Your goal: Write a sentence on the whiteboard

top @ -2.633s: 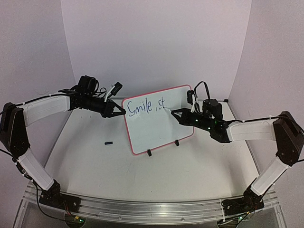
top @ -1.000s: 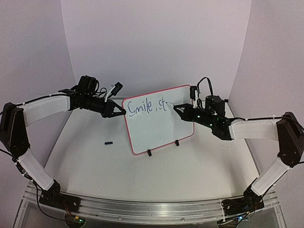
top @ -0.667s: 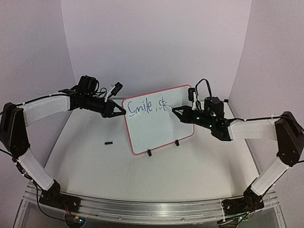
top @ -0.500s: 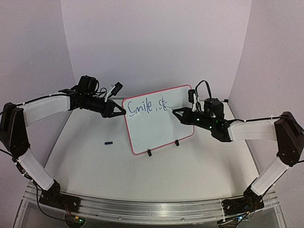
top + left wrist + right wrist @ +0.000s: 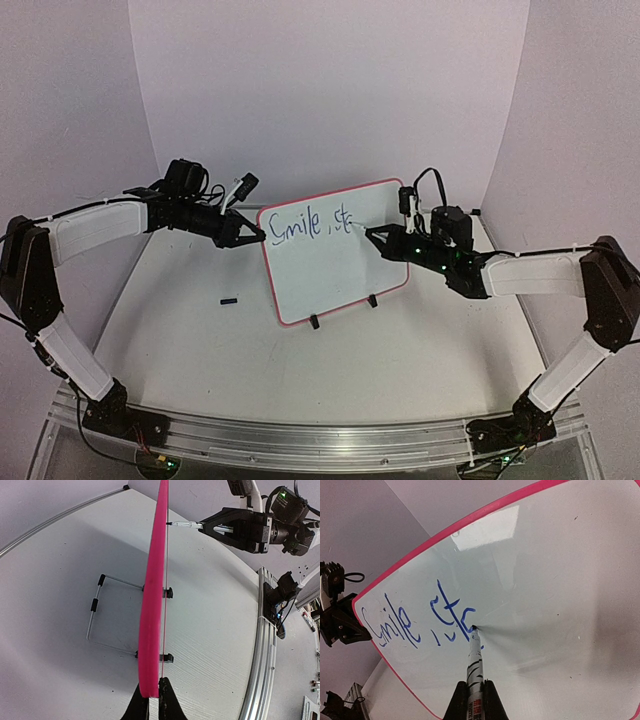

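Checking pen-to-board relation before next stroke. Right gripper (image 5: 475,686) pinching grey-barrelled blue marker (image 5: 474,662), tip touching small white board with pink-red frame (image 5: 335,275) at end of writing. Blue handwritten lettering (image 5: 312,225) reads "Smile ,st" plus 1 part-formed letter; I judge sentence about half done. Blank surface lies on right arm's side of tip, along board's long axis. Left gripper (image 5: 255,237) pressed together on frame's left edge. Board stands upright between both arms on 2 black clip feet (image 5: 314,321).
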Controlling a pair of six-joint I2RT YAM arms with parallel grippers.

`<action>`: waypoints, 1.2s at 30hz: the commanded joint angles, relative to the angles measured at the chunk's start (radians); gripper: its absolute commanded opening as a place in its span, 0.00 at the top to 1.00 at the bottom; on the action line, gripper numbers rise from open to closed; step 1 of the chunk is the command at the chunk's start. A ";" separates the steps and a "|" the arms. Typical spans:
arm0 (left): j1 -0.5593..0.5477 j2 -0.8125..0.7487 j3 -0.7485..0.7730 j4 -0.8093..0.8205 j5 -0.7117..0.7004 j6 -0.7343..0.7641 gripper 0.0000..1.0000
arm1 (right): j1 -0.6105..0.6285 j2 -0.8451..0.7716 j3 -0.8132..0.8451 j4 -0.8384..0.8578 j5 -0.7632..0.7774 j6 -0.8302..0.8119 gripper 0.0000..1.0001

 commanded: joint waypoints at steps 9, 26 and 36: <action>-0.030 0.037 0.002 -0.112 -0.041 0.053 1.00 | -0.004 -0.048 0.047 0.018 0.038 -0.030 1.00; -0.030 0.036 0.002 -0.113 -0.043 0.055 1.00 | -0.004 -0.015 0.012 0.018 0.035 -0.010 1.00; -0.030 0.036 0.003 -0.114 -0.043 0.055 1.00 | -0.005 -0.024 -0.017 0.018 0.038 0.001 1.00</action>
